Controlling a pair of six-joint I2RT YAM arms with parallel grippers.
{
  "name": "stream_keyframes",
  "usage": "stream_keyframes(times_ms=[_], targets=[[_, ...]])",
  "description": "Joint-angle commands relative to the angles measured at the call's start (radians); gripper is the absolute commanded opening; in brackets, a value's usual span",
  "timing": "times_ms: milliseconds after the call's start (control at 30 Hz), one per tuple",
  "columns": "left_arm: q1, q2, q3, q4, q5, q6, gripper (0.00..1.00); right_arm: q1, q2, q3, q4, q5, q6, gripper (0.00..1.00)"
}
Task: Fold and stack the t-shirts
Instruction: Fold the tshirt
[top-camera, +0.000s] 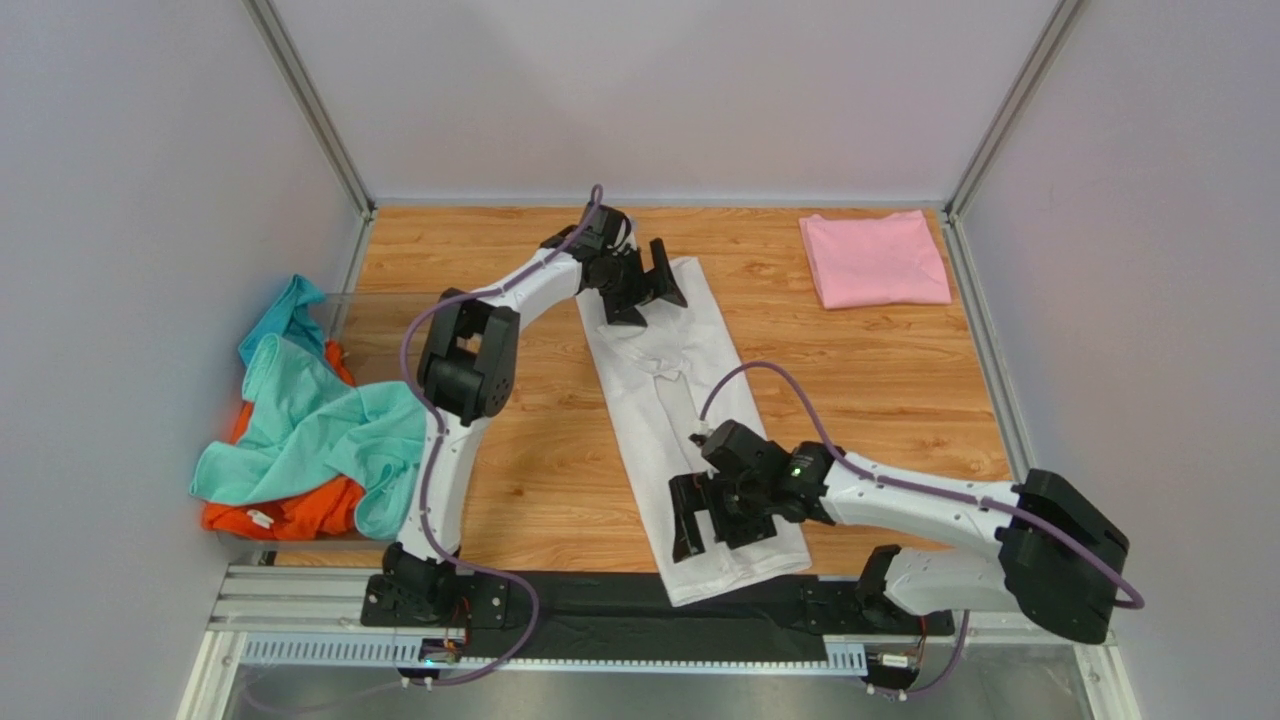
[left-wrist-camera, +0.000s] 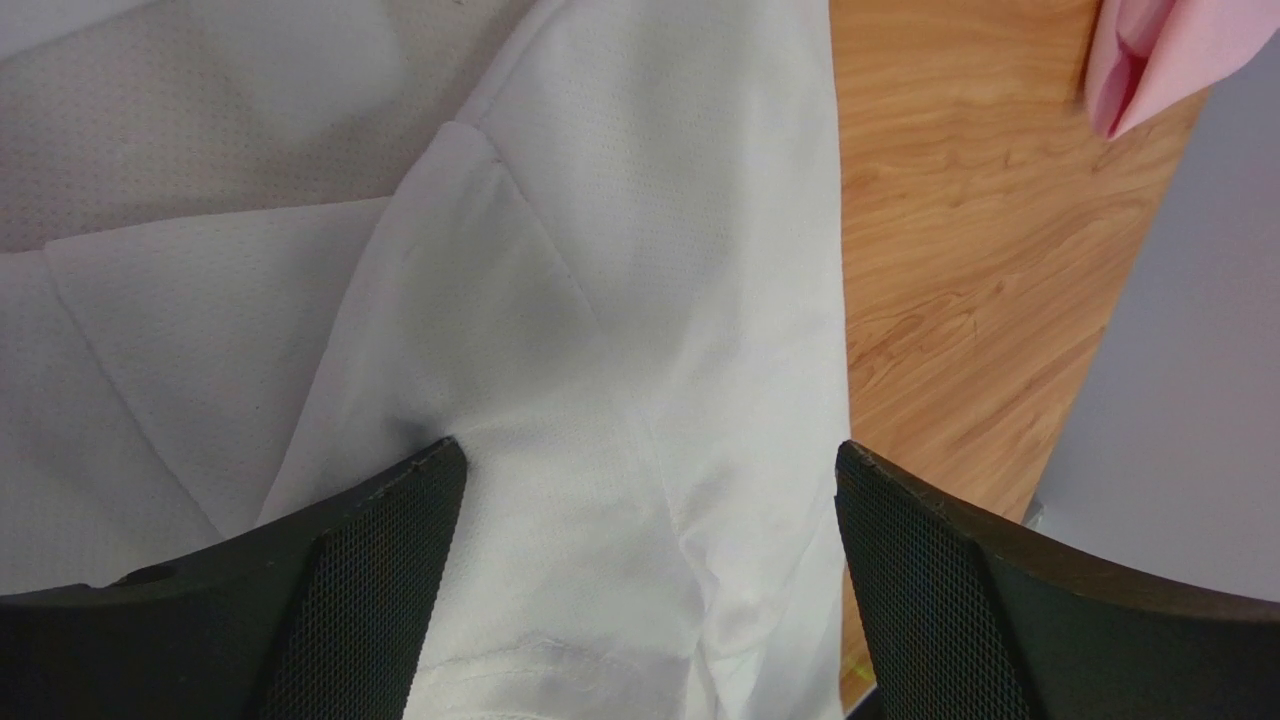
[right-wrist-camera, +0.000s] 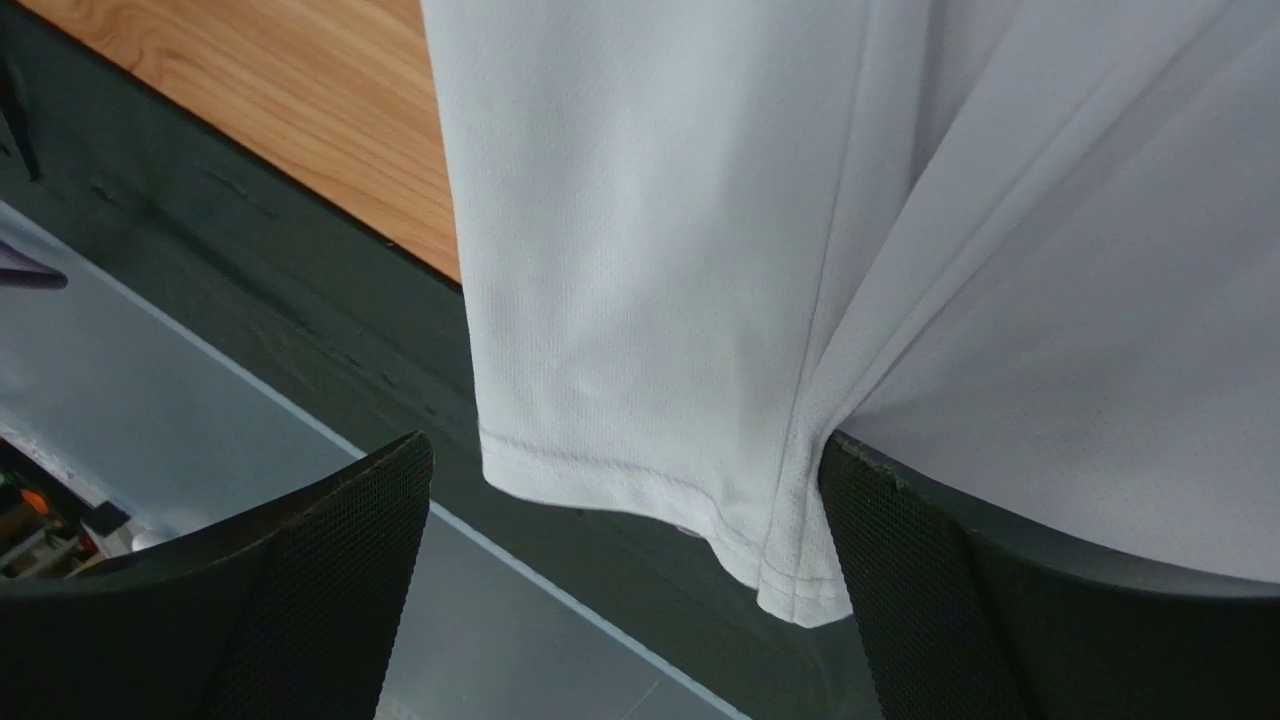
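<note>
**Near end.** The right gripper (top-camera: 709, 522) is shown with its jaws spread wide and nothing pinched. It is poised over the hem of the white t-shirt (top-camera: 669, 405). In the right wrist view the hem corner (right-wrist-camera: 789, 593) is seen between and just ahead of the fingers (right-wrist-camera: 323, 578), overhanging the black base rail (top-camera: 601, 600) at the table's near edge. Whether the fingers touch the cloth cannot be told. The placement is judged to suit a grasp of the hem, so that this end can be carried toward the far one.

**Middle.** Beyond the right gripper, the white t-shirt is laid out as a long narrow strip on the wooden table (top-camera: 887, 390), its sides already turned inward. It runs aslant from one gripper to the other. A lengthwise fold is judged done and a crosswise fold not yet made. Well off to the left gripper's left, a heap of teal t-shirt (top-camera: 323, 420) over orange t-shirt (top-camera: 293, 515) is left unfolded, apart from the working area.

**Far end.** The left gripper (top-camera: 643, 293) is likewise held fully apart and empty, above the collar end of the strip. In its wrist view, layered white cloth (left-wrist-camera: 601, 225) fills the space between the fingers (left-wrist-camera: 376, 570). This end is judged to be guarded or readied for a matching grasp.

**Beyond.** To the right of the left gripper and well apart from it, the pale pink t-shirt (top-camera: 875, 258) lies folded square, presumably as the base of the stack.
</note>
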Motion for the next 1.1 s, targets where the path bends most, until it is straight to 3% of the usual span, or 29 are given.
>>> stream_keyframes(times_ms=[0, 167, 267, 700, 900, 1067], targets=[[-0.01, 0.126, 0.124, -0.098, 0.001, -0.002, 1.0, 0.071, 0.064, 0.107, 0.071, -0.02, -0.018, 1.0], [-0.011, 0.246, 0.334, -0.105, 0.067, -0.024, 1.0, 0.093, 0.08, 0.219, -0.027, 0.061, -0.076, 1.0], [-0.012, 0.276, 0.381, -0.09, 0.085, -0.024, 1.0, 0.093, 0.052, 0.267, -0.101, 0.164, -0.095, 1.0], [-0.014, -0.077, 0.413, -0.029, 0.049, 0.079, 1.0, 0.013, 0.001, 0.368, -0.192, 0.293, -0.152, 1.0], [-0.017, -0.35, 0.188, -0.027, 0.058, 0.131, 1.0, -0.022, 0.055, 0.419, -0.202, 0.359, -0.161, 1.0], [-0.017, -0.693, -0.254, 0.042, -0.072, 0.159, 1.0, -0.09, 0.197, 0.489, -0.17, 0.377, -0.194, 1.0]])
